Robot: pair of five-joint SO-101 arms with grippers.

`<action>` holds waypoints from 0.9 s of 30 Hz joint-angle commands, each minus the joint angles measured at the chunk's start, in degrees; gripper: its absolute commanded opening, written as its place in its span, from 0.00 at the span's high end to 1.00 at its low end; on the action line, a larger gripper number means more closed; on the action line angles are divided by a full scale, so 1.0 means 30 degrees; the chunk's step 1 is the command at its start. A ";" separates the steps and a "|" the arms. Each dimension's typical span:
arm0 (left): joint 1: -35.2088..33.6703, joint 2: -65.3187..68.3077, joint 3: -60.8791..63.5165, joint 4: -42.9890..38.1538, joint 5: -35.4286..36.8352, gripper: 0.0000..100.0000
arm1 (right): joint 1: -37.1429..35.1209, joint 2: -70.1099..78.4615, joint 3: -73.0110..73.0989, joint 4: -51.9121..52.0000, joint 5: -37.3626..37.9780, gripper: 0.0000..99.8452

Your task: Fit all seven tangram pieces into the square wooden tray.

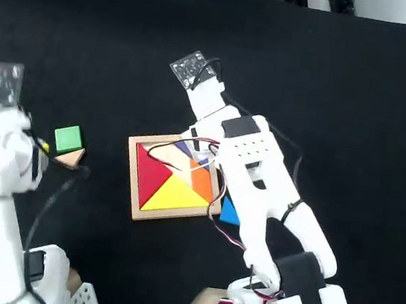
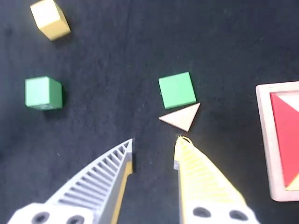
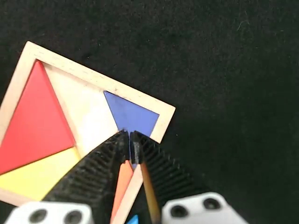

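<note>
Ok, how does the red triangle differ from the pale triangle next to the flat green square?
The red triangle is larger than the pale triangle. The red triangle sits inside the wooden tray; the pale triangle lies on the black cloth, beside the green square. The red triangle is painted, the pale triangle looks like bare wood. Both lie flat.

The right arm (image 1: 257,197) reaches across the tray (image 1: 132,180), and the right tool (image 3: 129,135) points down at the tray's far corner, fingers drawn almost together with only a slit between them. The left tool (image 2: 154,142) hangs well to the left of the tray, aimed at the pale triangle and the green square, its fingers spread apart.
</note>
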 commanded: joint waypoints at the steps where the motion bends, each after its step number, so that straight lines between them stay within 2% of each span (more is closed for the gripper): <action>1: 0.0835 0.4044 -0.2945 0.0938 0.1582 0.84 | 0.1055 -0.1158 -0.0103 -0.0352 -0.0147 0.99; 5: 0.2652 0.7473 -0.4615 0.2256 0.1670 0.84 | 0.2462 -0.1187 -0.0161 -0.0762 -0.1114 0.99; 10: 0.3912 1.0403 -0.5143 0.2315 0.1377 0.84 | 0.3018 -0.1011 -0.0103 -0.1172 -0.1377 0.99; 11: 0.4117 1.0960 -0.5084 0.2315 0.0615 0.84 | 0.3018 -0.1011 -0.0103 -0.1172 -0.1377 0.99; 15: 0.3795 1.3275 -0.5055 0.1612 -0.6183 0.84 | 0.3018 -0.1011 -0.0103 -0.1172 -0.1348 0.99; 16: 0.3443 1.3919 -0.5026 0.1026 -0.7209 0.84 | 0.3048 -0.1011 -0.0103 -0.1172 -0.1348 0.99; 22: 0.2095 1.7201 -0.5143 -0.1231 -0.6652 0.84 | 0.3868 -0.1040 -0.0220 -0.1201 -0.1319 0.99; 27: 0.2183 1.7495 -0.5172 -0.3341 -1.1077 0.84 | 0.4015 -0.1011 -0.0103 -0.1641 -0.1319 0.99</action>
